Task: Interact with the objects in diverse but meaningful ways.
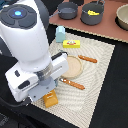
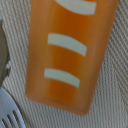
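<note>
The orange-brown bread block [image 1: 50, 100] lies on the striped cloth mat near its front edge. In the wrist view the bread block [image 2: 70, 55] fills the frame, with white score marks across its top. My gripper [image 1: 46, 94] hangs directly over the block and very close to it. Its fingers are hidden behind the hand, so I cannot tell how the jaws stand. The yellow red-labelled box [image 1: 71, 44] and the small carton [image 1: 60, 34] stand at the mat's far side. A yellow cheese piece [image 1: 92, 11] lies in a grey pot [image 1: 93, 18]. A grey saucepan [image 1: 67, 10] stands beside it.
The round tan plate [image 1: 73, 67] sits mid-mat, with an orange-handled knife [image 1: 88, 59] and fork [image 1: 74, 84] beside it. Fork tines [image 2: 10, 118] show close to the block. A tan bowl [image 1: 123, 17] is at the far corner on the exterior view's right.
</note>
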